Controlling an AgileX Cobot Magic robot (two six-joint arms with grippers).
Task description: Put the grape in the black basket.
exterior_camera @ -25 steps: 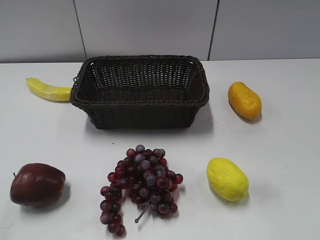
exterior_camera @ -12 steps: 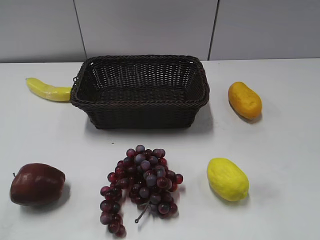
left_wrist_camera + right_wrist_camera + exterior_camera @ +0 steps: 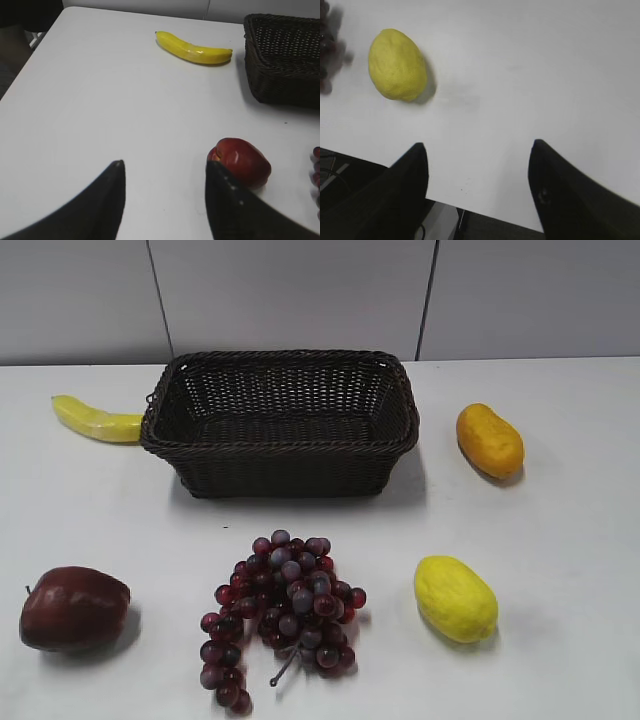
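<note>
The knobbly dark red-purple grape bunch (image 3: 282, 615) lies on the smooth white counter (image 3: 560, 540) near the rectangular woven black wicker basket (image 3: 283, 422). Left end effector (image 3: 165, 172) and right end effector (image 3: 477, 152) both hang wide open, gripping nothing.

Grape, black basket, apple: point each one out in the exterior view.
grape (image 3: 288, 605), exterior view, middle of the bunch.
black basket (image 3: 280, 447), exterior view, front braided rim.
apple (image 3: 73, 608), exterior view, centre of its dark red skin.
</note>
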